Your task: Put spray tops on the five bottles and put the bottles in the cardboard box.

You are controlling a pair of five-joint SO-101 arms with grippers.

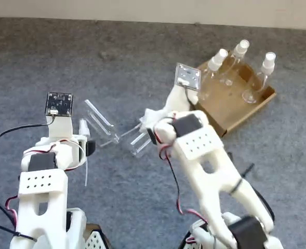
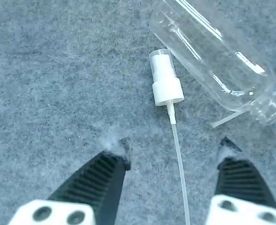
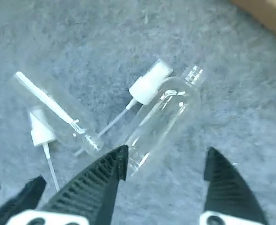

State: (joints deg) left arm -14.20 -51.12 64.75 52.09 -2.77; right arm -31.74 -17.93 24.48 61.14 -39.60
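L gripper (image 2: pixel 173 157) & R gripper (image 3: pixel 168 164) wide apart, empty; 2 clear cylindrical bottles (image 3: pixel 161 117) (image 3: pixel 58 110) on fuzzy carpet (image 2: pixel 58 70)

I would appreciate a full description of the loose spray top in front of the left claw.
The spray top is white plastic with a clear cap over its nozzle and a long thin translucent dip tube. It is not fitted to anything; it lies flat on the grey carpet, close beside a clear bottle lying on its side. Its tube runs between the open fingers of the left claw.
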